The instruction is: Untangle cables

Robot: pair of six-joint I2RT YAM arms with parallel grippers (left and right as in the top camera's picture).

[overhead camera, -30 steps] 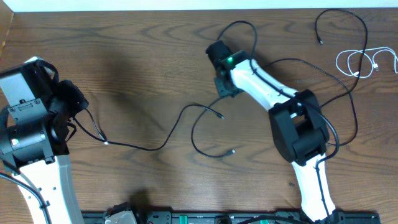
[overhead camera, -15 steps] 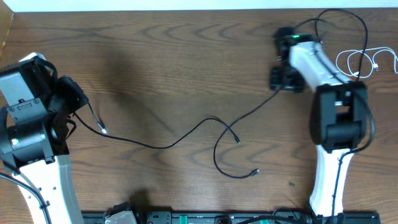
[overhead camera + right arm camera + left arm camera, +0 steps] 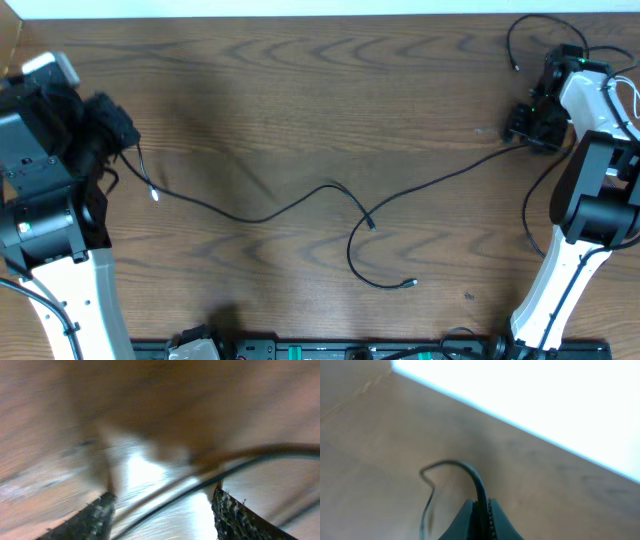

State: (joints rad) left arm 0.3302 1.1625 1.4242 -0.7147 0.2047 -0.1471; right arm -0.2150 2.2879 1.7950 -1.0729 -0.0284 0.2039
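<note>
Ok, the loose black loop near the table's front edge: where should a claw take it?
Just behind its end plug, from straight above, closing across the cable. There the looped black cable lies flat and alone on the table; its upper end meets the long black cable, so a grab there could catch both.

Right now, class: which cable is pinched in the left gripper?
The long black cable stretched across the middle, its end in the left gripper; the white cable lies at the far right.

table [image 3: 300, 80]: dark brown, wavy grain | cable [image 3: 250, 213] from left gripper [image 3: 480, 506]: black | right arm [image 3: 545, 290]: white, black joints
</note>
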